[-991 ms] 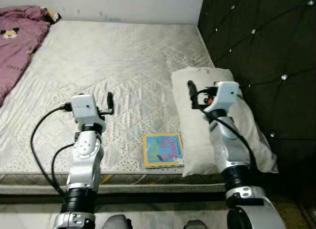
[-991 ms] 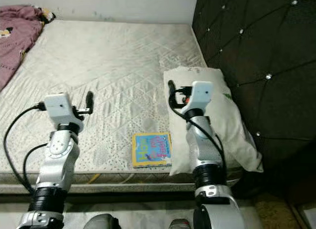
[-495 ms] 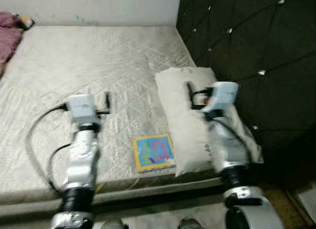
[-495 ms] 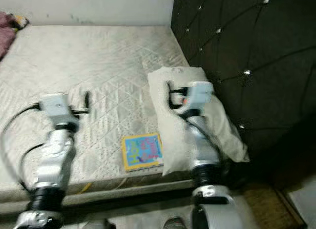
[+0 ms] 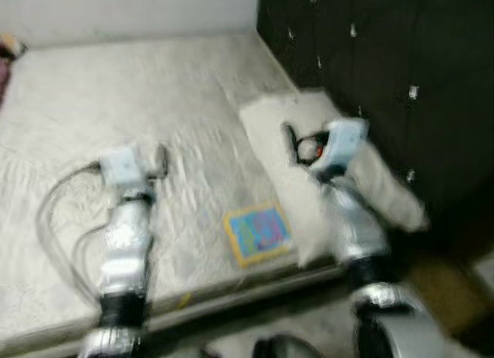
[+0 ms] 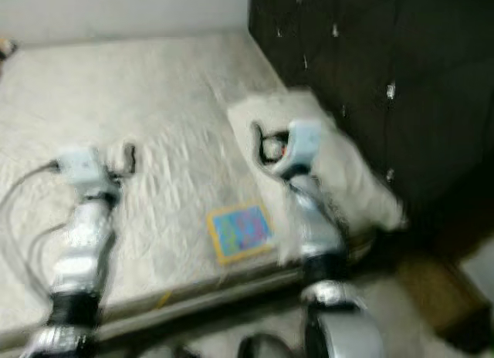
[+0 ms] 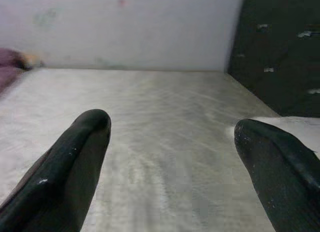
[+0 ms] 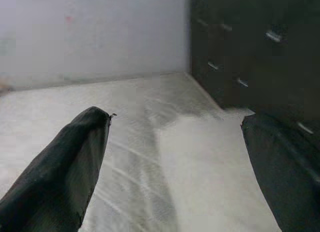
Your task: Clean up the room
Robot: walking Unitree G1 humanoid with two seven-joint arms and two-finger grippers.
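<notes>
Head views blurred — robot likely mid-stride. Left gripper (image 7: 167, 167) and right gripper (image 8: 175, 167) both raised over the bed (image 5: 116, 88), fingers spread, holding nothing. Colourful book (image 5: 258, 232) lies near the mattress front edge, just beside the pillow (image 5: 309, 153). Risk: a blurred, moving view could make a reach misjudge the book — nudging it off the edge. Dark tufted headboard (image 5: 370, 57) crowds the right arm; the pillow's edge sits tight against the book.
</notes>
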